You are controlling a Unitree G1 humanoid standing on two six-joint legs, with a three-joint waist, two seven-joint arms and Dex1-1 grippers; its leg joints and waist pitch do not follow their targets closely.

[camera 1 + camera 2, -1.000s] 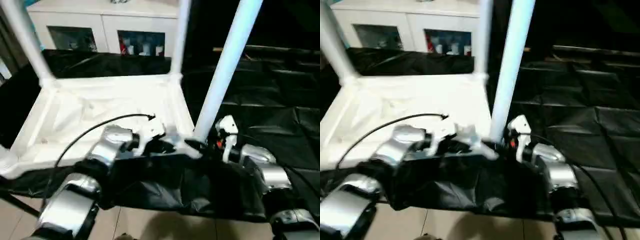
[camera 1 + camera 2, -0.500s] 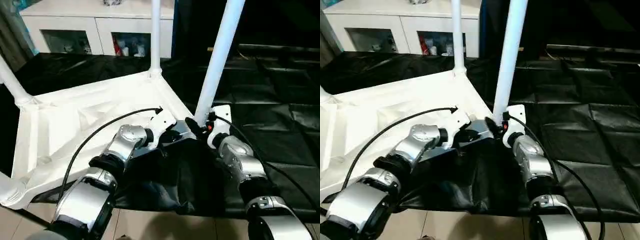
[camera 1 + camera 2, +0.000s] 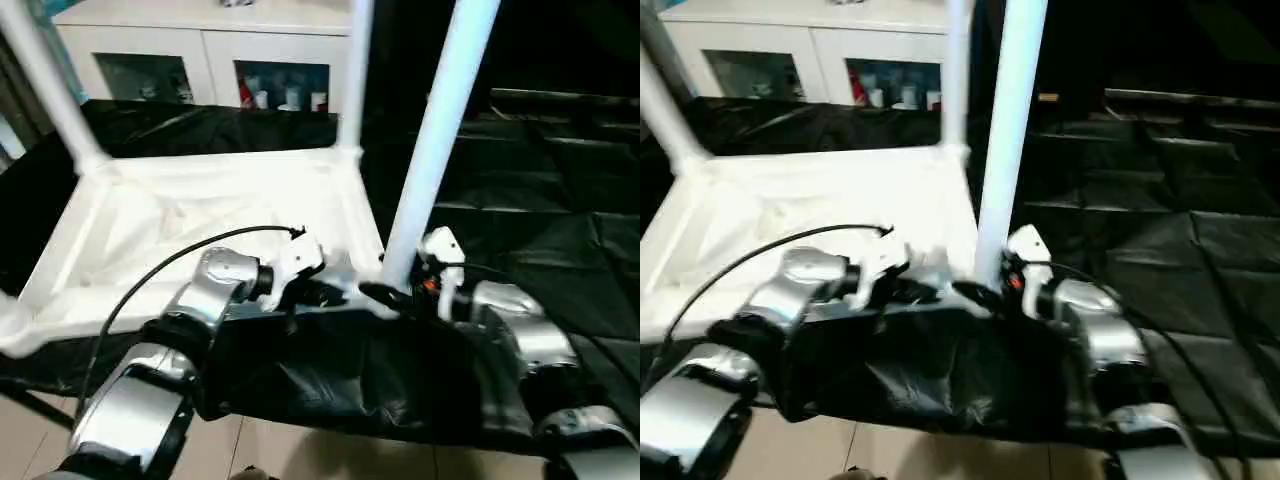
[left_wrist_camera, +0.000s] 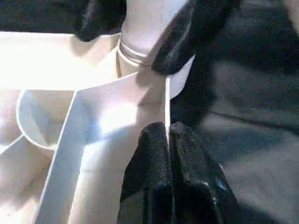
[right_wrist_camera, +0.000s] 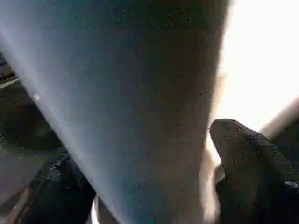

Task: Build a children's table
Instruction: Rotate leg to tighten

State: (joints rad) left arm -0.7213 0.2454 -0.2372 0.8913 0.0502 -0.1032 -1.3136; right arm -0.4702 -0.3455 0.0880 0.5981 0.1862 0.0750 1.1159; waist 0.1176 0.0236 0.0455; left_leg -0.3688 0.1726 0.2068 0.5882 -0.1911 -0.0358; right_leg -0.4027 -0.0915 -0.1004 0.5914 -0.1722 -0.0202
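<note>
The children's table [image 3: 200, 215] lies upside down on the black-draped work table, ribbed underside up, with white legs standing in its corner sockets. My left gripper [image 4: 168, 133] is shut on the thin white rim [image 3: 350, 292] beside the near right corner. The near right leg [image 3: 430, 150] rises from that corner's socket. My right gripper [image 3: 400, 287] is open, its black fingers [image 4: 187, 42] close on either side of the leg's base. Two more legs stand at the far right [image 3: 355, 70] and far left [image 3: 50, 85].
Black cloth [image 3: 560, 200] covers the work table to the right and hangs over its near edge. A white cabinet [image 3: 200, 50] with glass doors stands behind. A black cable [image 3: 170, 265] arcs over my left forearm. Tan floor [image 3: 300, 450] lies below.
The table has swung. Both grippers remain at the near right corner. The right jaws stand wider around the leg's base.
</note>
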